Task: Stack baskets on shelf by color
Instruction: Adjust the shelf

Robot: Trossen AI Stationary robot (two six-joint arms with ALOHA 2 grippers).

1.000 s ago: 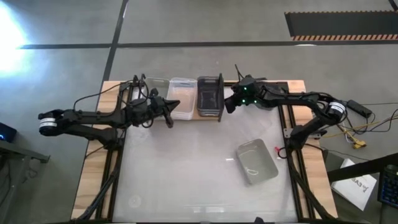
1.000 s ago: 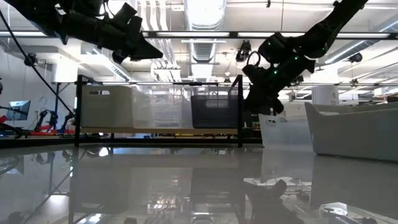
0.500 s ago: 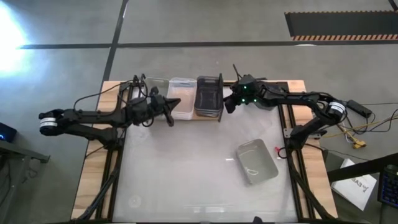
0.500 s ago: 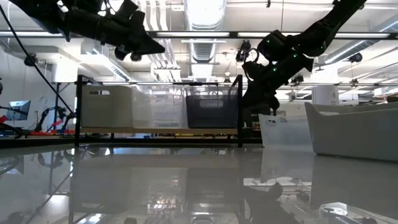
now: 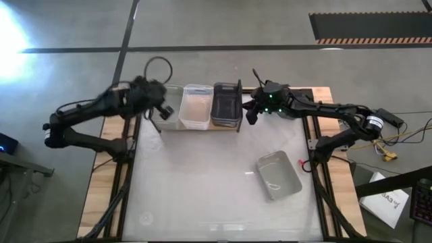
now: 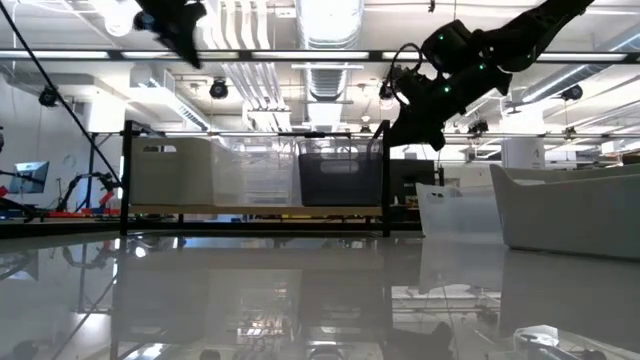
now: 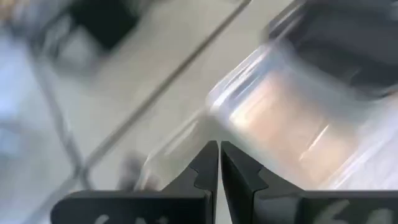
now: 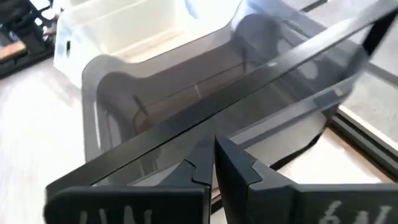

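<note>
- Dark grey basket [image 5: 227, 104] sits at the right end of the shelf [image 5: 202, 127], in the upper centre of the high view; a whitish basket [image 5: 197, 106] stands just beside it in the middle bay and a light grey basket [image 5: 170, 108] in the left bay.
- One light grey basket [image 5: 278, 175] lies apart on the white table [image 5: 202, 196], right of centre in the lower half of the high view, skewed to the shelf line. Judged from this layout, it is the item not yet shelved, and its colour match appears to be the basket in the left bay.
- Step in hand, as judged: the right gripper [image 5: 248, 112], fingers pressed together and holding nothing, is at the right side of the dark grey basket, seemingly squaring it on the plank.
- To do this well: push low on the basket wall, parallel to the plank, so the basket slides and does not tip; stop before it crowds the whitish basket.
- Keep the closed fingers clear of the black upright [image 6: 386, 180] at that end.
- Right arm pose: extended from the right edge of the high view towards the upper centre, wrist angled down; in the right wrist view the closed fingertips [image 8: 205, 163] sit over the dark basket's rim.
- Left arm pose: raised and folded at the upper left of the high view, left gripper [image 5: 156, 108] above the shelf's light grey basket, fingers closed and empty.
</note>
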